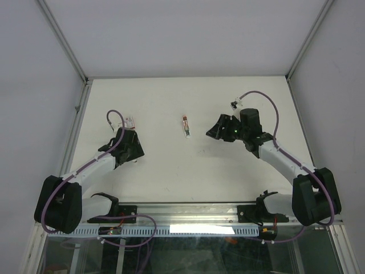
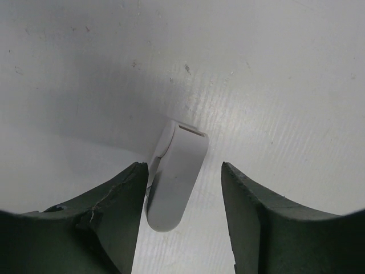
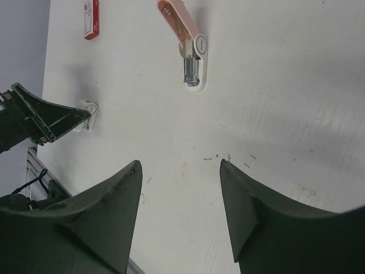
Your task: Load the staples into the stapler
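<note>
left hand (image 2: pixel 182 165): open, fingers either side of a white oblong piece (image 2: pixel 175 174) on the bench (image 2: pixel 274 85)
right hand (image 3: pixel 179 162): open, nothing between fingers
staples (image 1: pixel 132 121): on bench, near left hand
stapler (image 1: pixel 186 125): mid-bench, lying open

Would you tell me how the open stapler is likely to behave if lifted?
The stapler lies opened out, pink top swung back, so its halves would probably pivot when lifted. Its smooth plastic may slip in a grip. Lying flat, it seems unlikely to roll.
</note>
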Controlling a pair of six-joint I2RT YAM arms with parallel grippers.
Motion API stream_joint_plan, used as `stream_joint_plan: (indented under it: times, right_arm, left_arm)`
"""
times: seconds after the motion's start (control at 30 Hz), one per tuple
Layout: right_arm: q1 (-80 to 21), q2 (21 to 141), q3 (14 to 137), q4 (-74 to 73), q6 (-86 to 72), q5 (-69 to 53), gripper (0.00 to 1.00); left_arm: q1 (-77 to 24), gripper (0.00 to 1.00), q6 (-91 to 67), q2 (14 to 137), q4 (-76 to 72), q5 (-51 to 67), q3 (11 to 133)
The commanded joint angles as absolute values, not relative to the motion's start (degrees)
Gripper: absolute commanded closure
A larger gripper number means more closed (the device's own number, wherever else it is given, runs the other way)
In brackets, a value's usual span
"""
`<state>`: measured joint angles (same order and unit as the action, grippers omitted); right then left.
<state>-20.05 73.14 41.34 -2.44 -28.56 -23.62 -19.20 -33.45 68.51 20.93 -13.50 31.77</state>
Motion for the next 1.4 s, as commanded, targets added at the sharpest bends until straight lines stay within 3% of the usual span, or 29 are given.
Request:
stream_joint_plan:
  times: [0.0,0.2,0.4,0.6,0.73,0.97,1.1,1.37]
  right_arm:
    - [-19.4,69.5,41.4,0.1,-27.6,-23.4,0.40]
    - [-19.0,68.3,41.1,-0.2,-27.2,-23.2,0.40]
    - [-18.7,68.4,41.4,-1.5,-27.9,-21.4,0.40]
    - [-18.5,67.8,42.1,-1.6,-28.9,-25.8,0.39]
    - [-18.6,66.8,40.0,6.9,-33.2,-38.9,0.37]
    - [-21.1,63.8,34.9,26.4,-46.9,-53.2,0.30]
    - [-25.0,59.9,34.5,31.4,-47.6,-53.1,0.23]
    - [-31.0,57.0,35.4,36.1,-46.1,-48.9,0.23]
  left_arm:
    - [-20.0,0.46,-33.0,68.9,20.8,-14.8,34.1]
    - [-20.8,0.56,-33.2,69.9,21.8,-15.2,34.3]
    - [-21.2,0.79,-33.1,70.4,22.5,-15.2,35.1]
    - [-22.2,1.00,-32.6,67.7,22.0,-7.5,37.9]
    - [-24.3,1.00,-32.1,61.6,15.7,2.0,39.7]
    - [-26.5,1.00,-40.1,51.8,-14.6,28.9,35.7]
    - [-28.7,1.00,-41.4,51.6,-23.8,35.8,36.0]
    - [-35.3,1.00,-42.5,54.9,-34.3,40.2,37.7]
